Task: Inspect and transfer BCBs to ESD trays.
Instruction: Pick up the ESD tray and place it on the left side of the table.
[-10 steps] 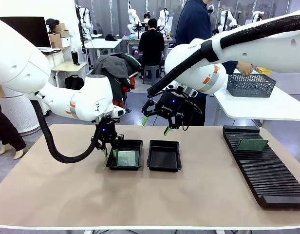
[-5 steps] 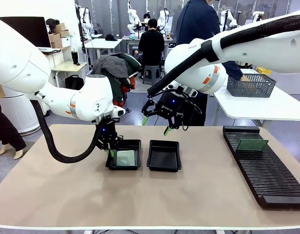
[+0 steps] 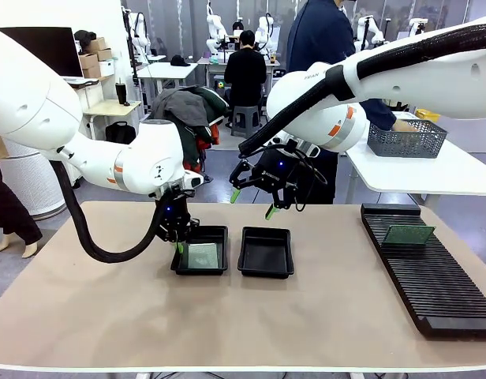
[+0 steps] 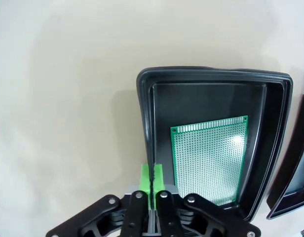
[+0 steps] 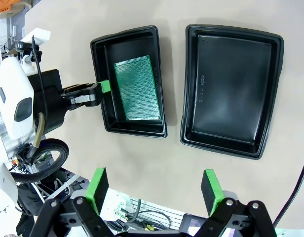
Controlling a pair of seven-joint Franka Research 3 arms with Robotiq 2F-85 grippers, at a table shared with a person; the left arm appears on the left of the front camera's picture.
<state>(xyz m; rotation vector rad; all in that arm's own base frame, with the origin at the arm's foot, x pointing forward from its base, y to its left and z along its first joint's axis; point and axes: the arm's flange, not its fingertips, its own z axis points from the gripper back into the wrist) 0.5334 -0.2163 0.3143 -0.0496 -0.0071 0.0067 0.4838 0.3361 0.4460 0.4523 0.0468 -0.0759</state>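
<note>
Front view, left pincer (image 3: pixel 178 243): pads were pressed together on the 9 o'clock rim of the left ESD tray (image 3: pixel 200 271), low over the surface (image 3: pixel 109 316).
Front view, BCB (image 3: pixel 203 254): lay flat on the floor of the left ESD tray.
Front view, right ESD tray (image 3: pixel 265 254): sat just beside the left one, at its 3 o'clock, with a narrow gap between them; no board was in it.
Front view, right pincer (image 3: pixel 252 203): hung above the trays at their 12 o'clock side, fingers spread wide, holding nothing.
Front view, rack (image 3: pixel 432 284): lay well apart at 3 o'clock, with a second BCB (image 3: pixel 409 234) standing upright near its far end.

Left wrist view, left pincer (image 4: pixel 152 178): the two green pads met at 6 o'clock with the tray wall as a dark line between them.
Left wrist view, left ESD tray (image 4: pixel 211 74): the BCB (image 4: pixel 211 158) lay on its floor, nearer the 6 o'clock end, and was not touched by the pads.

Right wrist view, right pincer (image 5: pixel 153 173): fingers stood far apart at 6 o'clock with nothing between them.
Right wrist view, trays: the left ESD tray (image 5: pixel 130 47) with the BCB (image 5: pixel 138 89) was at 10 o'clock, and the bare right ESD tray (image 5: pixel 231 89) was at 2 o'clock.
Right wrist view, left pincer (image 5: pixel 103 87): gripped the left tray's 9 o'clock rim.
</note>
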